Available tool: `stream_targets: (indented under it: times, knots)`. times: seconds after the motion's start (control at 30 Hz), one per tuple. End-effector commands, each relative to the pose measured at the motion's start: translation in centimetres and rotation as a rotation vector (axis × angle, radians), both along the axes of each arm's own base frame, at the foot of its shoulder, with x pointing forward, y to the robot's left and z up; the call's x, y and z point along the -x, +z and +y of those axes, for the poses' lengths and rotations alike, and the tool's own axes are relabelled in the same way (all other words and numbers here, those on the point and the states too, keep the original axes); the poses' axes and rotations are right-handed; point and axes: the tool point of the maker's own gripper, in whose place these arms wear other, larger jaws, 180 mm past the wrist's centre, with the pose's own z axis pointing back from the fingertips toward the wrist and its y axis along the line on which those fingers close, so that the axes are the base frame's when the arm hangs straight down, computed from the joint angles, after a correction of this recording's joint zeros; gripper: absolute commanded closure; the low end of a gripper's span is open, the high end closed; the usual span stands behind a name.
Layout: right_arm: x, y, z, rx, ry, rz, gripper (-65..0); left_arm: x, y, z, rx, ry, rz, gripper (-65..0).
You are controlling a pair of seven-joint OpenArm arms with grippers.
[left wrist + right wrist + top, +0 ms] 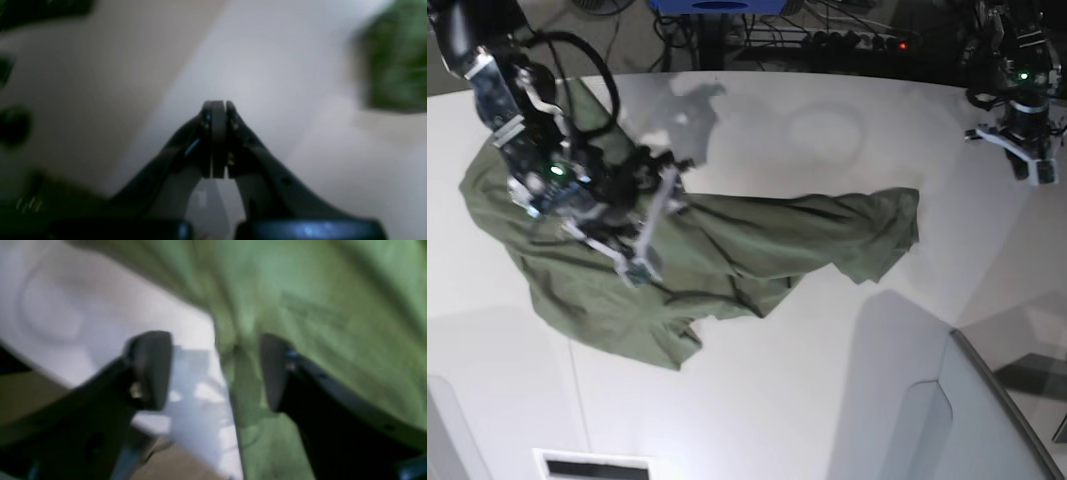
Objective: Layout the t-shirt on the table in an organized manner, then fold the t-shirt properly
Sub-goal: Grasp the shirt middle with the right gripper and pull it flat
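Both wrist feeds reach me soft and smeared. In the left wrist view only the closed black left gripper (pixel 218 140) at centre is near sharp; the olive-green cotton t-shirt (pixel 397 56) is a streaked blur at upper right. The right wrist view is blurred throughout, its black right gripper (pixel 215 370) casting a grey shadow onto the smooth white table (pixel 66 306). My base view is sharper and evenly lit, with soft arm shadows at upper centre, dark background along the top, edges bowed.
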Motion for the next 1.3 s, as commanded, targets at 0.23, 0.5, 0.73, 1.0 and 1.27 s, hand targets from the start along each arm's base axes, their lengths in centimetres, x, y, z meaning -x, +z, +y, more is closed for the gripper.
stream_targets:
  times: [0.23,0.5,0.73,1.0,1.27]
  knots:
    - [-3.8,-2.4,6.7,0.040,0.098,-0.055,-33.5,0.2,0.8,0.5,-0.022,-0.003,-0.023,0.0]
    - [-5.3,-2.6,7.2,0.153,0.112,-0.162,-33.5,0.5,0.4,0.3,-0.011,0.006,-0.021,0.0]
    - [-7.3,-2.5,5.4,0.186,0.063,-0.174,-33.5,0.3,0.4,0.0,-0.004,0.006,-0.026,0.0]
    - [-8.1,-5.3,3.4,0.233,0.033,-0.122,-13.7,-0.2,0.6,0.0,-0.004,0.006,-0.038,0.0]
    - [-7.4,-4.2,4.5,0.192,0.041,-0.151,-0.3,-0.1,0.5,0.0,-0.003,0.007,-0.037,0.0]
